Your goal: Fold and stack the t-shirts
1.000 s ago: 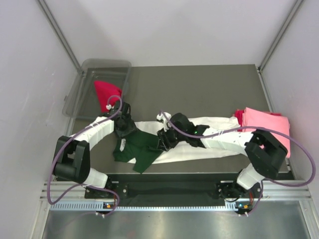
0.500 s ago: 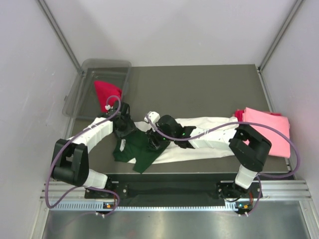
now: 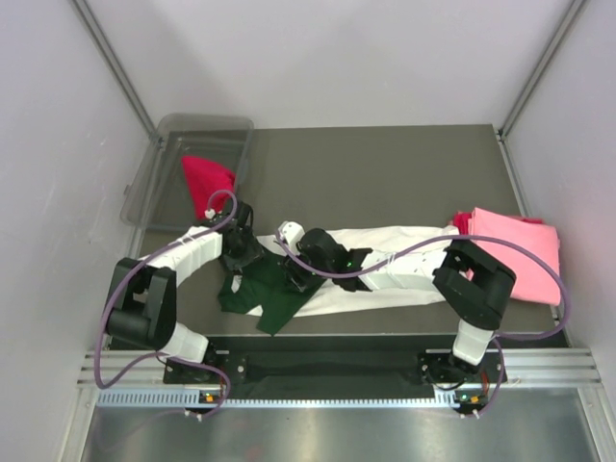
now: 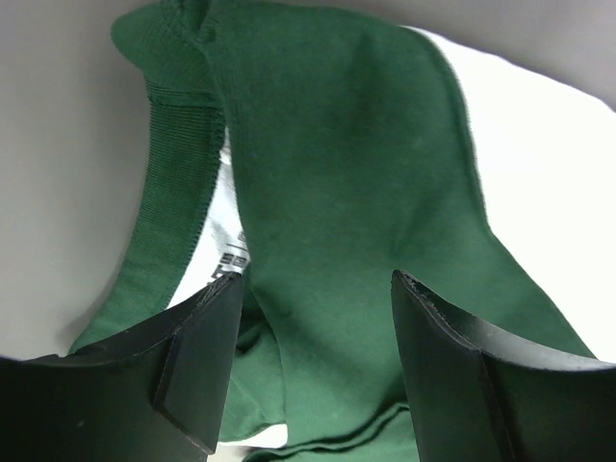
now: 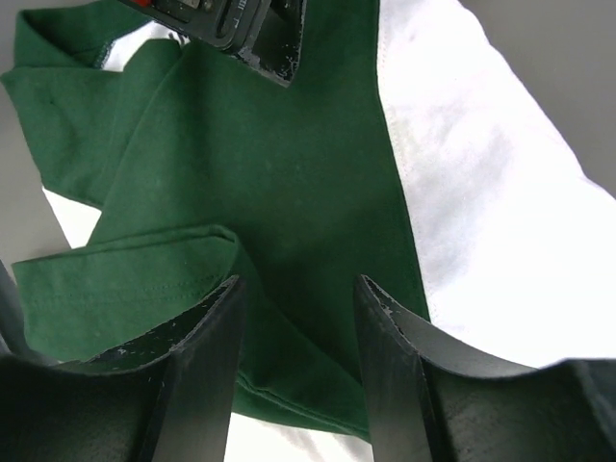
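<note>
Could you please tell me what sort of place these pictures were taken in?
Most likely a lab test cell for robot manipulation, not a home or laundry. Plain white panel walls box in a dark grey table, a metal mounting rail runs along its near edge, and a clear plastic bin holds a red t-shirt.

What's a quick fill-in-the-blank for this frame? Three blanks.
The left gripper and the right gripper both stand ____ over the white-and-green t-shirt.
The clear bin holds a t-shirt coloured ____.
The folded pink t-shirt lies on the table, at its ____ side.
Missing words: open; red; right.
</note>
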Motion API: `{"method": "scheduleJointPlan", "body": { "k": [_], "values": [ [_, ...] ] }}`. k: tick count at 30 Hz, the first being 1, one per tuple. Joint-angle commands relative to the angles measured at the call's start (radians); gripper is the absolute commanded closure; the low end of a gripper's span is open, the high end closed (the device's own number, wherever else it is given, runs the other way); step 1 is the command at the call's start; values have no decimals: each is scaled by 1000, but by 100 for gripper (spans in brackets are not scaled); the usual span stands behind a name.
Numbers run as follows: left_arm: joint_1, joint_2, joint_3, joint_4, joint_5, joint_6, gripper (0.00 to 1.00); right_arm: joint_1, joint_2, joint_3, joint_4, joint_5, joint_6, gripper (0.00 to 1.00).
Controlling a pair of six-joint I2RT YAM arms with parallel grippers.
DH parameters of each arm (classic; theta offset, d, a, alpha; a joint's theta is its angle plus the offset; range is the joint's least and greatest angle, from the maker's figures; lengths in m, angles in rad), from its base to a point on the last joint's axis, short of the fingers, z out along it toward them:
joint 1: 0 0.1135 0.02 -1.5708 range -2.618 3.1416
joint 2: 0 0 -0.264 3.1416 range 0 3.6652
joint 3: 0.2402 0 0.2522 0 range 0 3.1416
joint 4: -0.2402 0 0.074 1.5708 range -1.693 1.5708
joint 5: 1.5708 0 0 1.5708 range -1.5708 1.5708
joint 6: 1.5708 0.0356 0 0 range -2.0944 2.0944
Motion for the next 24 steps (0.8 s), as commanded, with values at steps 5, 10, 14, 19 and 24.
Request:
{"method": "scheduleJointPlan", "body": {
  "k": [5, 10, 14, 19, 24],
  "values": [
    [2, 46, -14, 16, -48, -3, 32, 24, 16, 8, 67, 10, -13, 52],
    [2, 60, -9, -6, -71, -10, 32, 27, 16, 10, 68, -21, -10, 52],
    [4, 78, -11, -1, -82, -10, 32, 31, -16, -29, 116, -54, -1, 50],
    [4, 124, -9, 9, -85, -8, 33, 38, -73, -88, 163, -73, 17, 48],
    [2, 152, -9, 6, -94, -23, 34, 56, -72, -82, 130, -53, 4, 48]
  ]
}}
